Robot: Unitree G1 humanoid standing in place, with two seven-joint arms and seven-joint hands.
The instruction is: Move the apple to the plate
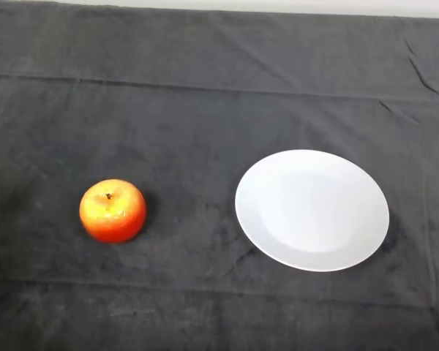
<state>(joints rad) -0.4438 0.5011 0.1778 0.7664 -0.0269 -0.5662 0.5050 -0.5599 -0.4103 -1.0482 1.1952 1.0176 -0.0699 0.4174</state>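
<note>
Apple and plate apart on the cloth

Apple, red and yellow, stem up, is seen resting on the dark cloth at the left. The white plate is set well apart at the right, holding nothing.

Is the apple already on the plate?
No. The apple sits on the dark cloth to the left of the white plate, apart from it, and the plate holds nothing.

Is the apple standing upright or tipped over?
Upright: the apple rests on the dark cloth with its stem pointing up toward the camera.
</note>
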